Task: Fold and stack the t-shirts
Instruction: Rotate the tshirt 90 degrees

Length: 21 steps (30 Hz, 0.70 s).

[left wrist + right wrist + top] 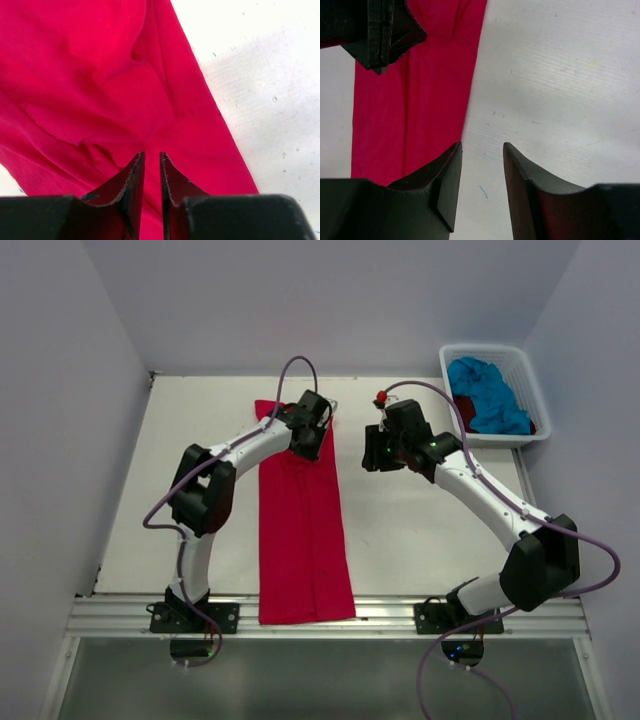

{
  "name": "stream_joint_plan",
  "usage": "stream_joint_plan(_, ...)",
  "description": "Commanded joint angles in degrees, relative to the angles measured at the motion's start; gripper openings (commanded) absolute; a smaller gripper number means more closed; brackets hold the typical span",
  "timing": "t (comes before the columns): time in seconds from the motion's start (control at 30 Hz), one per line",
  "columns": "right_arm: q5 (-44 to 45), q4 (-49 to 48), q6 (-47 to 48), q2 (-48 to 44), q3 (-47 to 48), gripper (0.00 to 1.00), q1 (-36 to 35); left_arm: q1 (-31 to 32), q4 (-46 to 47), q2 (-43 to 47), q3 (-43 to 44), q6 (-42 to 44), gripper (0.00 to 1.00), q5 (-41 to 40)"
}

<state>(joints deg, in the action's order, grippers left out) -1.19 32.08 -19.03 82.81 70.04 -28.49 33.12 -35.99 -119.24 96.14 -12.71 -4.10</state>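
one red shirt (300,530) is lying stripwise to the table's (420,530) near edge. left gripper (151,155) is hanging almost closed over its far end, grip unclear; right gripper (482,147) is gaping empty. both should be pinching far corners evenly.

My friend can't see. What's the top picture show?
A folded red-pink t-shirt lies on the table, the left gripper at its far end, the right gripper beside it. A basket far right holds a turquoise t-shirt.
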Motion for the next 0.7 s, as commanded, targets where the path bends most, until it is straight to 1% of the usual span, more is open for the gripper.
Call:
stream_joint_plan(0.0,-1.01,-1.84,-0.4,-0.01,0.8,0.42,0.1,0.63,-1.8,2.26,-0.95,1.37,0.23,1.46)
stream_joint_plan(0.07,-0.92,-1.75,-0.31,-0.01,0.71,0.42,0.01,0.71,-0.84,4.26,-1.48,0.85,0.23,-0.11)
stream_joint_plan(0.13,-1.01,-1.93,-0.22,0.08,0.71,0.42,0.1,0.71,2.93,6.73,-3.84,-0.38,0.29,-2.13)
stream_joint_plan(0.17,-1.09,-1.93,-0.31,0.16,0.71,0.42,0.01,0.71,4.94,9.18,-5.85,-0.65,0.42,-3.8)
stream_joint_plan(0.2,-1.27,-1.93,-0.22,0.34,0.71,0.42,0.01,0.63,8.18,10.07,-6.48,-1.08,0.53,-5.38)
stream_joint_plan(0.23,-1.36,-2.02,-0.4,0.34,0.54,0.42,0.01,0.54,9.52,10.6,-6.75,-1.26,0.59,-9.14)
stream_joint_plan(0.27,-1.44,-1.93,-0.4,0.43,0.62,0.42,0.01,0.1,10.58,10.09,-5.62,-1.35,0.59,-9.87)
stream_joint_plan(0.3,-1.71,-1.93,-0.48,0.51,0.71,0.42,0.01,-0.51,11.02,9.04,-4.22,-1.7,0.55,-9.96)
stream_joint_plan(0.33,-1.71,-1.93,-0.4,0.43,0.54,0.38,0.01,-1.21,10.77,7.72,-2.55,-2.05,0.44,-9.7)
stream_joint_plan(0.37,-1.8,-1.84,-0.48,0.34,0.54,0.35,0.01,-2.61,10.68,4.84,0.95,-2.23,0.06,-8.92)
stream_joint_plan(0.4,-1.71,-1.84,-0.49,0.08,0.36,0.32,0.01,-3.15,9.72,3.15,3.07,-2.58,0.0,-8.65)
stream_joint_plan(0.43,-1.71,-1.84,-0.49,-0.19,0.27,0.25,0.01,-3.68,8.93,1.4,5.35,-2.58,0.0,-8.04)
stream_joint_plan(0.47,-1.71,-1.67,-0.49,-0.27,0.27,0.21,0.1,-4.38,8.22,-2.28,9.64,-2.41,0.0,-7.86)
stream_joint_plan(0.53,-1.62,-1.58,-0.49,-0.8,0.1,0.14,0.01,-4.73,6.46,-5.72,13.53,-2.06,0.0,-7.24)
stream_joint_plan(0.57,-1.62,-1.49,-0.49,-0.98,-0.08,0.14,0.01,-4.74,6.11,-8.7,16.51,-1.71,0.0,-6.37)
stream_joint_plan(0.67,-1.01,-1.14,-0.4,-1.42,-0.25,0.14,0.1,-4.82,5.31,-12.85,19.87,-1.18,0.0,-4.7)
